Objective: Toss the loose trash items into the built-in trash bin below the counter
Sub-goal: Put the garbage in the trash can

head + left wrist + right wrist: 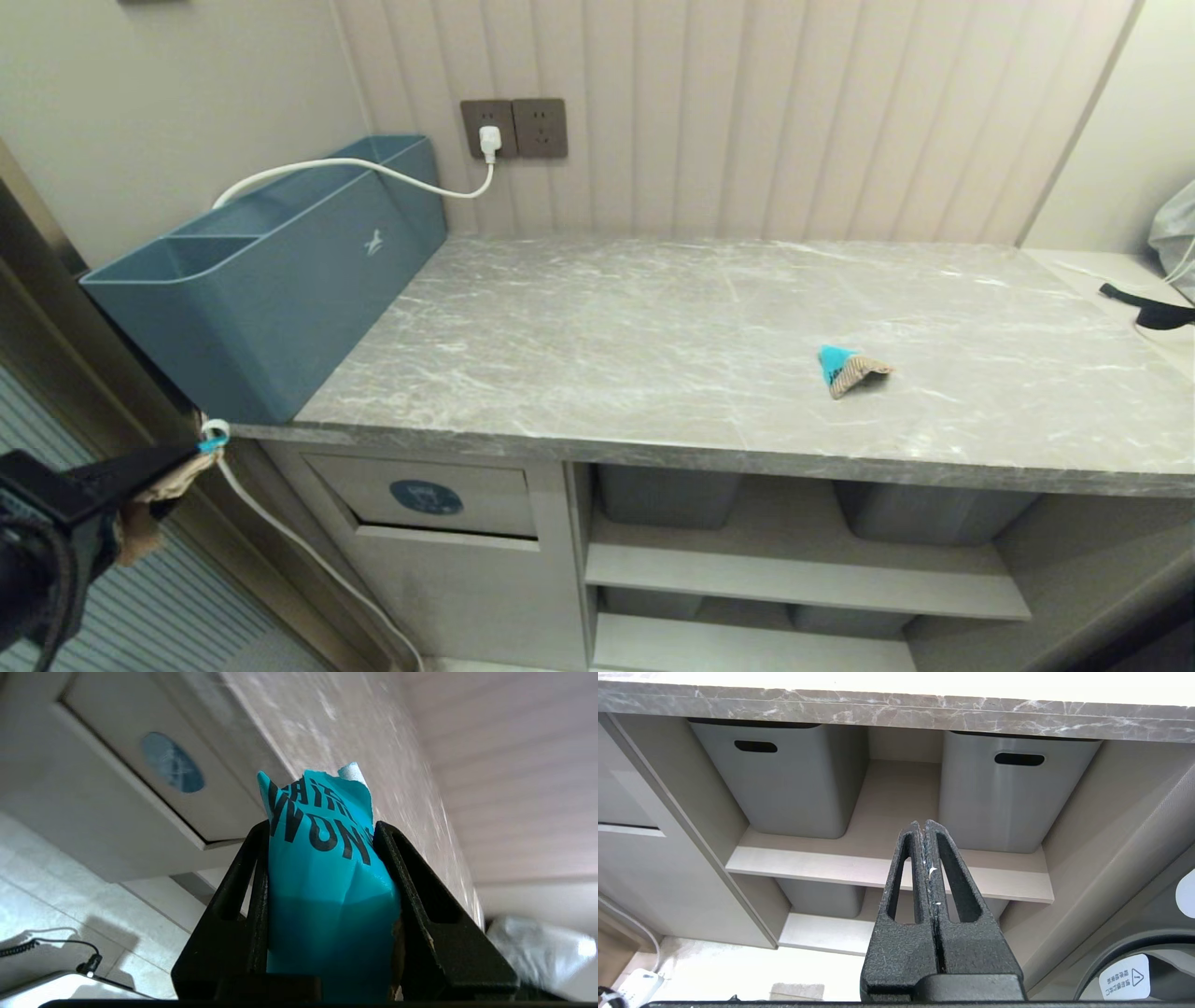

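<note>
The left gripper point(322, 835), a pair of black textured fingers, is clamped partway closed on a crumpled scrap of tan corrugated cardboard with a bright turquoise printed face point(327, 882); the scrap fills the gap between the fingers and its torn tip sticks out past them. In the head view this gripper point(201, 457) sits low at the left, off the end of the counter, with the tan side of the scrap point(154, 509) hanging below it. The right gripper point(927, 830) is fully closed on nothing, its fingers pressed together, parked low in front of the open shelves.

The left wrist view alone shows black lettering on the turquoise face, and beyond it the built-in trash bin point(154, 779), a light beige flap panel with a round blue sticker, set just below the counter edge. Only the head view shows the second turquoise-and-tan cardboard scrap point(850, 369), lying on the long grey marble-patterned counter point(607, 355) toward its right side, well apart from the bin flap point(425, 499). Only the right wrist view shows the slot handles of the grey plastic tubs point(784, 784) on the shelves.

A large blue-grey divided box point(280, 280) stands at the counter's left end. A white cable point(373, 173) runs over it from a dark wall socket point(513, 129) on the ribbed beige wall panelling.
</note>
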Controlling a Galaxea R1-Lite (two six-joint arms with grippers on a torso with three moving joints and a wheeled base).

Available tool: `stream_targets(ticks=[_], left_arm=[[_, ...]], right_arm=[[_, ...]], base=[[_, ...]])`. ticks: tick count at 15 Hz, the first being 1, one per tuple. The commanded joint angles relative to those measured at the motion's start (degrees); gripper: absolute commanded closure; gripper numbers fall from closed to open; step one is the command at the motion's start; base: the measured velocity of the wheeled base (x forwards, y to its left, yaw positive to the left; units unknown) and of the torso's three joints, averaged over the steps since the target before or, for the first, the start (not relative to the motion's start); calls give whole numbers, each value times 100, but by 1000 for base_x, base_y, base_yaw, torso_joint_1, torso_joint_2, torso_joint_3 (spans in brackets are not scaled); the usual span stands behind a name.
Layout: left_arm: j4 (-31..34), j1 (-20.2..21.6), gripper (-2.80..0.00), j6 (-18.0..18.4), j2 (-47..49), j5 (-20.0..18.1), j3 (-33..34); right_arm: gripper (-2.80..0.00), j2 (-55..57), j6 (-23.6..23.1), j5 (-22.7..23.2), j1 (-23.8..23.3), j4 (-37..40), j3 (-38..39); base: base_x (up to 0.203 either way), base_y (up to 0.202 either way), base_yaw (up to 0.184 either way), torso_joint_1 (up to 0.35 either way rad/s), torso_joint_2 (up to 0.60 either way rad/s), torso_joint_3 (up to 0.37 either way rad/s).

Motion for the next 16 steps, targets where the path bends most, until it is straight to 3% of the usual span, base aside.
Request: stream_targets(ticks=[1, 3, 7, 10, 11, 16], left_arm=[[-17, 5, 0, -119, -94, 216, 175], [-23, 42, 0, -295, -114, 681, 234], [227, 936, 0, -605, 74, 757, 633], [252, 1721, 0, -958, 448, 747, 757], [246, 1799, 0, -1260, 573, 714, 824], [161, 1787, 0, -1717, 810, -173, 732]], right_arm=[[0, -4, -4, 0, -2, 0, 0], [0, -4, -39, 9, -2, -8, 0], [0, -4, -39, 9, 6, -4, 0], [0, -4, -39, 9, 6, -9, 0], [0, -4, -39, 9, 5, -9, 0], [0, -4, -23, 9, 5, -9, 0]], base=[[0, 0, 0, 0, 0, 0], [0, 0, 0, 0, 0, 0], [0, 0, 0, -23, 47, 32], [0, 0, 0, -191, 426, 236], [0, 0, 0, -221, 502, 277], [0, 0, 0, -217, 505, 284]])
